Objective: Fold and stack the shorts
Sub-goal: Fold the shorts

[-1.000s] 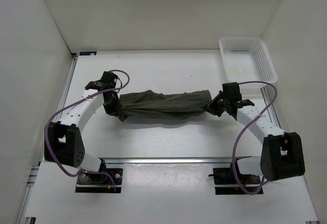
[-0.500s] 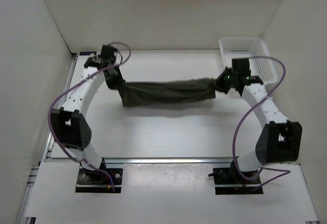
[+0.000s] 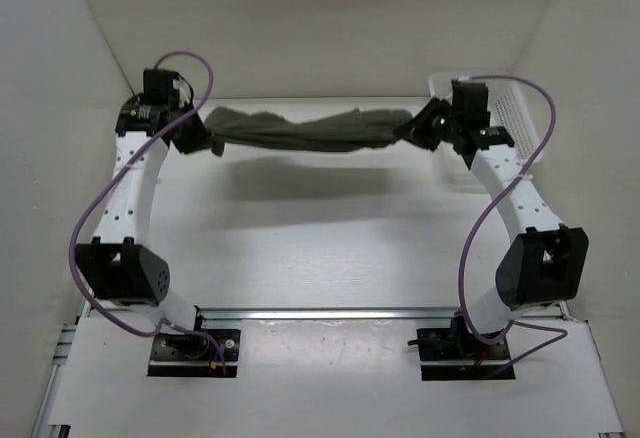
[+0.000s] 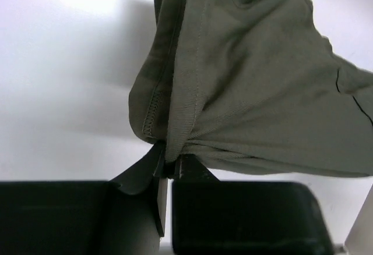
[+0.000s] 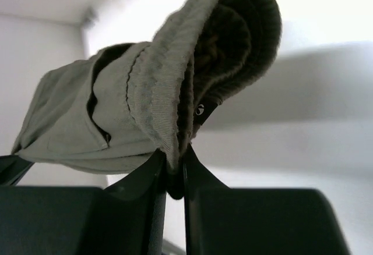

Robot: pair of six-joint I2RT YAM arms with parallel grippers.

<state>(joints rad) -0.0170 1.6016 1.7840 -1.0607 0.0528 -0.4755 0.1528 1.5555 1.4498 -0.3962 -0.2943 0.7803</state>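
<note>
The dark olive-green shorts point(image 3: 305, 130) hang stretched in the air between both arms, near the back of the table, their shadow on the surface below. My left gripper point(image 3: 197, 140) is shut on the shorts' left end; in the left wrist view the fabric point(image 4: 250, 92) bunches between the closed jaws point(image 4: 169, 165). My right gripper point(image 3: 417, 130) is shut on the right end; in the right wrist view the ribbed waistband point(image 5: 175, 92) is pinched between the closed jaws point(image 5: 175, 165). The drawstring is not visible.
A white mesh basket point(image 3: 512, 108) stands at the back right corner, partly behind my right arm. White walls enclose the table on the left, back and right. The arm bases sit on a metal rail point(image 3: 320, 313) at the near edge.
Both arms have lifted the shorts off the table and carried them toward the back wall, raised higher and pulled tauter. Both grips have held.
</note>
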